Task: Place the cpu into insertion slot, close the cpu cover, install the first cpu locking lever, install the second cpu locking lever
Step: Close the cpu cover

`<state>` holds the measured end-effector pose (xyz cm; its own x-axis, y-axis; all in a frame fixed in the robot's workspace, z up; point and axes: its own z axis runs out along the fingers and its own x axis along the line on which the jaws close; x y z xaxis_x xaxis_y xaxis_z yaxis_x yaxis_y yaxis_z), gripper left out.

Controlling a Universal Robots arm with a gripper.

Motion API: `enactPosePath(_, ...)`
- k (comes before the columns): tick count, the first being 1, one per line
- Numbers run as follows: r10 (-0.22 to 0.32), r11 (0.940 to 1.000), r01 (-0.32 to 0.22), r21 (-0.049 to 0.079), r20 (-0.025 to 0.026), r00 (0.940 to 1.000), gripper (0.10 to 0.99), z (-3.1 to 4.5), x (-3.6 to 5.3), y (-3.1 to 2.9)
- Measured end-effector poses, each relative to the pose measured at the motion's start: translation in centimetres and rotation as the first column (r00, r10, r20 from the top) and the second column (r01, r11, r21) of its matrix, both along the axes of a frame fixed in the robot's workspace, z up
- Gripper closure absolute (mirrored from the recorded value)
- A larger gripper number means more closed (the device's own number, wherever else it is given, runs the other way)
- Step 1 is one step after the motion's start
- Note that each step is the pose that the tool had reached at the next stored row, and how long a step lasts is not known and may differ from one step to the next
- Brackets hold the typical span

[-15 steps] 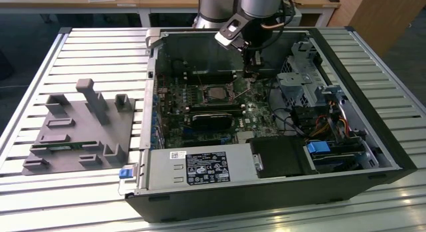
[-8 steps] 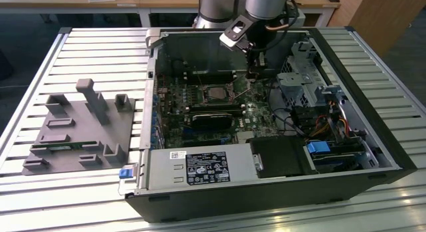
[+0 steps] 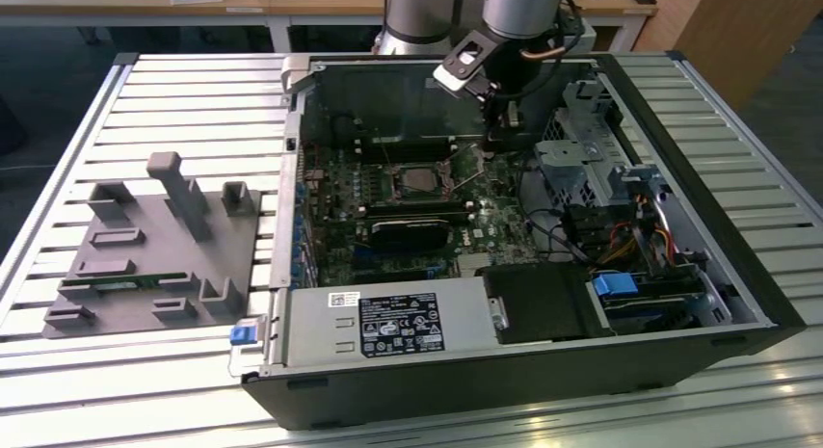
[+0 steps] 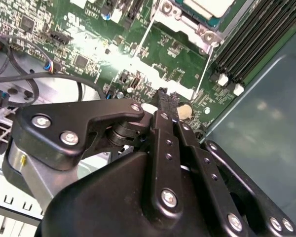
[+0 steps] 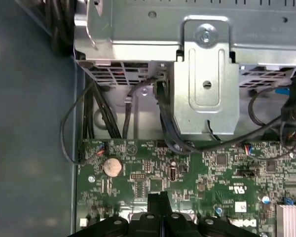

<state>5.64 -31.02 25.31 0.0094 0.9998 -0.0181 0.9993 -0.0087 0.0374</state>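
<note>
The cpu (image 3: 414, 181), with its dull silver top (image 4: 207, 6), lies in the insertion slot on the green board of the open computer case. The cpu cover (image 4: 187, 22) appears to lie down around it as a silvery frame. Two thin wire locking levers (image 4: 147, 37) (image 4: 203, 74) run beside the socket, and both of them (image 3: 473, 183) stand raised. My gripper (image 3: 494, 144) hangs low over the board off the socket's corner, by the coin battery (image 5: 113, 167). Its black fingertips (image 4: 166, 101) (image 5: 158, 196) are pressed together and hold nothing.
Long black memory slots (image 4: 251, 39) run next to the socket. A metal drive cage (image 3: 579, 169) (image 5: 207, 84) and loose cables (image 3: 579, 236) crowd the exterior view's right. The power supply (image 3: 385, 328) sits at the front. A grey fixture (image 3: 154, 246) stands left of the case.
</note>
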Motion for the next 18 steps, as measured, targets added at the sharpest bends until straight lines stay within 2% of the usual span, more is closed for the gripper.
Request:
enactPosePath(4,0.0,1.0,0.0,-0.001,-0.0011,1.0,0.98,-0.12,0.41,0.17)
enactPosePath(18,0.0,1.0,0.0,-0.001,-0.0017,1.0,0.98,-0.63,0.75,0.18)
